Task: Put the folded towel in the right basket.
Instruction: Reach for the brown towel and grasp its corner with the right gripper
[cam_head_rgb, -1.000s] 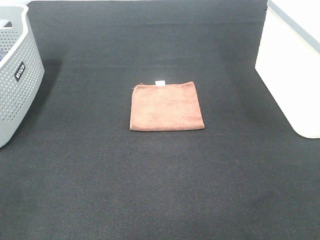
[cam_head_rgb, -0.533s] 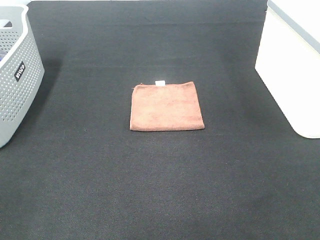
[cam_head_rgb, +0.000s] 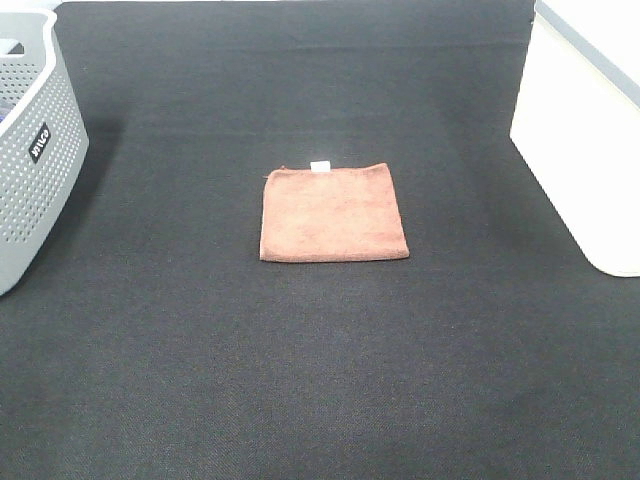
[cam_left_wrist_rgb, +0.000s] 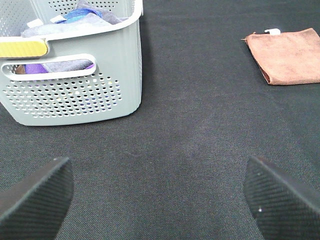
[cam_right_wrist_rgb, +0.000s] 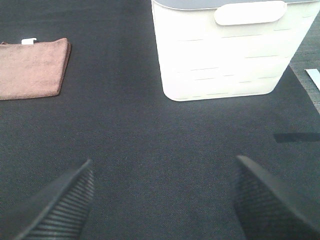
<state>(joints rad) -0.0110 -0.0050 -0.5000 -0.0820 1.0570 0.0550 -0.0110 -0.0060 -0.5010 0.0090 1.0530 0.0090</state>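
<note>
While the folded towel (cam_head_rgb: 333, 213) lies flat and untouched at the centre of the overhead frame on the black table (cam_head_rgb: 300, 390), neither arm shows in that view. Left end effector (cam_left_wrist_rgb: 159, 195): jaws spread wide, nothing between them, bare table beneath. Right end effector (cam_right_wrist_rgb: 162, 200): the same, wide apart and empty. Right basket (cam_head_rgb: 585, 140) sits at the right edge of the overhead frame, partly cut off and well apart from the towel. Grey perforated basket (cam_head_rgb: 35, 150) sits at the left edge, with cloths (cam_left_wrist_rgb: 85, 12) inside. White tag (cam_head_rgb: 320, 165) is on the towel's upper edge. Risks, as a judgement: the towel is thin and lies flush, so a straight-down pinch may skid over it or catch only the top layer, and the fold would then open on the lift. The table surface looks like textured fabric, so a deep pinch may drag it up along with the towel. The basket walls look tall, so a low carry could knock the wall. A trailing corner could also hang on the grey rim (cam_head_rgb: 585, 48) instead of dropping inside. The right arm seems better placed for both towel and basket; the left would need a long reach across the middle. A wrong-basket mix-up is possible, since the grey one is about as near.
</note>
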